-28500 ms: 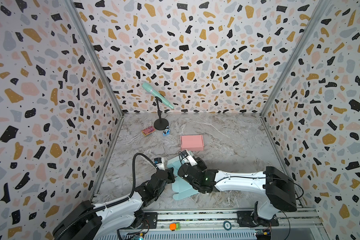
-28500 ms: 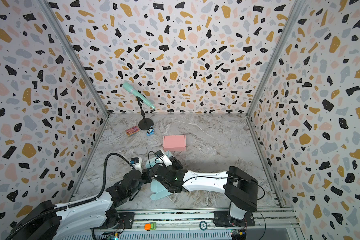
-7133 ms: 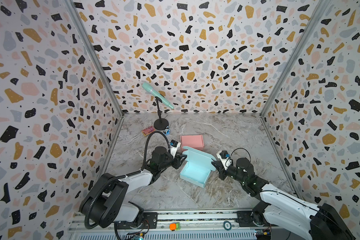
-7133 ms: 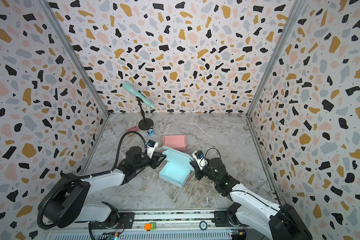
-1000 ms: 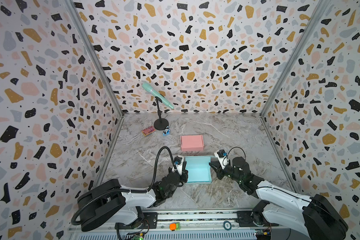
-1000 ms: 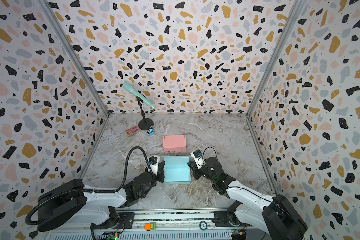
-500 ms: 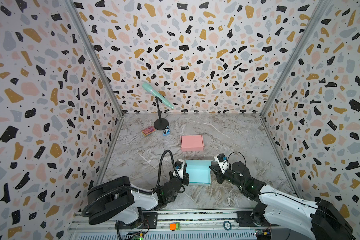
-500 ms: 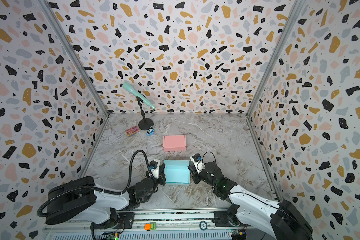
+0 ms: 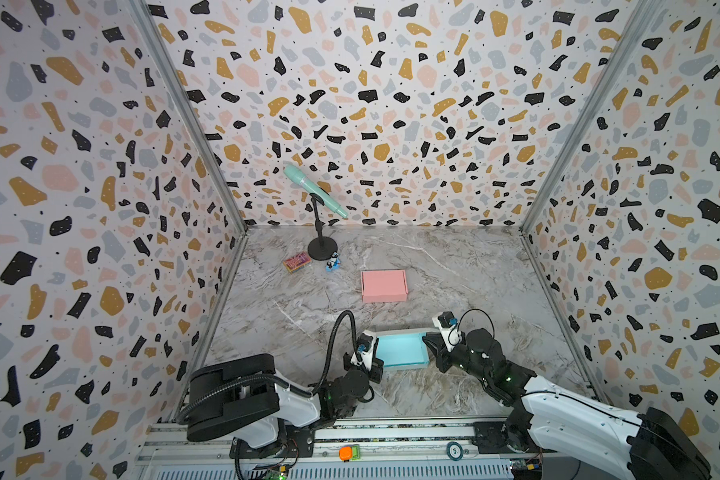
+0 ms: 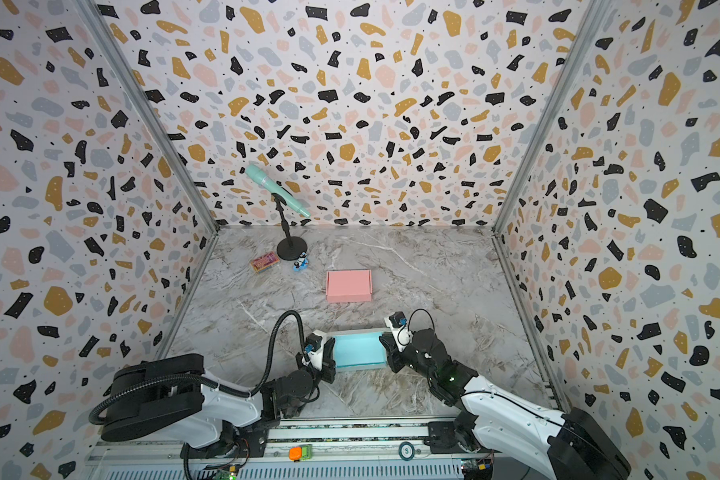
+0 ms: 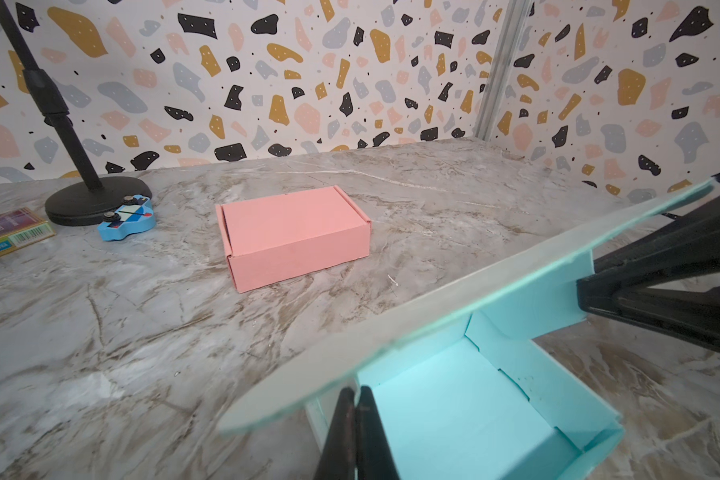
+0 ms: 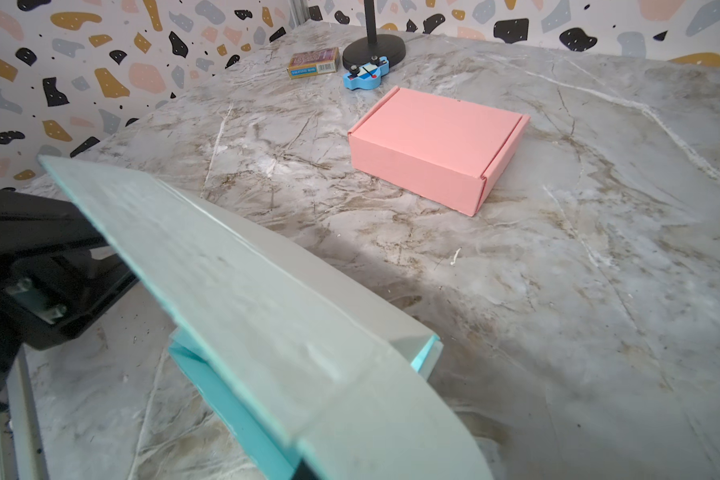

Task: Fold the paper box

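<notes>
The turquoise paper box (image 9: pixel 402 348) (image 10: pixel 356 348) sits open near the table's front edge. Its grey-white lid (image 11: pixel 433 316) (image 12: pixel 233 266) is raised and leans over the tray. My left gripper (image 9: pixel 377 362) (image 10: pixel 329 365) is at the box's left end. Its black fingers (image 11: pixel 356 432) are shut together on the thin card at the lid's left end. My right gripper (image 9: pixel 430 343) (image 10: pixel 385 345) is at the right end, and its fingers (image 11: pixel 624 266) are closed on the lid's turquoise side flap (image 11: pixel 537 299). In the right wrist view the lid hides its fingertips.
A closed pink box (image 9: pixel 384 285) (image 10: pixel 348 285) (image 11: pixel 292 232) (image 12: pixel 429 145) lies just behind the turquoise one. At the back left are a microphone stand (image 9: pixel 322 249), a card pack (image 9: pixel 297 262) and a small blue toy (image 9: pixel 332 264). Patterned walls enclose three sides.
The lid's far edge has come nearer the front, so the box looks shorter from above. The left arm has drawn back toward its base. Both grippers stay at the box's ends.
</notes>
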